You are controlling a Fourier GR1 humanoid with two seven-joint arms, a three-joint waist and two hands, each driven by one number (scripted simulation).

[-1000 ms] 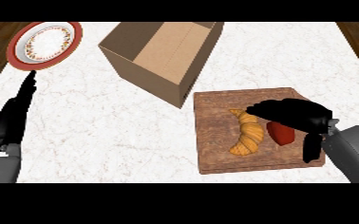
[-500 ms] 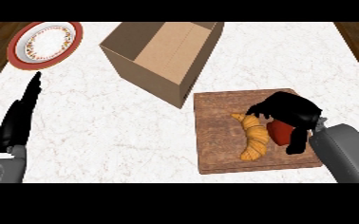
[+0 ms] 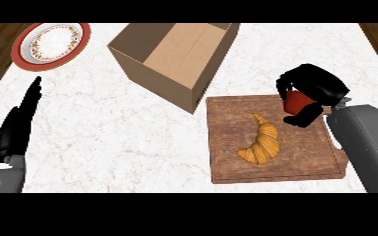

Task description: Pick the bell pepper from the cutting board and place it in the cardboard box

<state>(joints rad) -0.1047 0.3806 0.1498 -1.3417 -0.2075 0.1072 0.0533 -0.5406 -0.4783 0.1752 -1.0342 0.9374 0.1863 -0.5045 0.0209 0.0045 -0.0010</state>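
Black against the marble tabletop (image 3: 111, 130), my left hand (image 3: 18, 125) is resting at the edge, fingers straight. Beyond it are lying the red-rimmed plate (image 3: 53, 44), the open cardboard box (image 3: 177, 60), then the cutting board (image 3: 277, 140) carrying a croissant (image 3: 262, 142). My right hand (image 3: 314, 87) is curling round the red bell pepper (image 3: 297, 101), over the board's far right corner.

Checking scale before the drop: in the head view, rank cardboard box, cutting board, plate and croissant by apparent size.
1. Cardboard box and cutting board: look alike, no clear ranking.
2. Plate.
3. Croissant.
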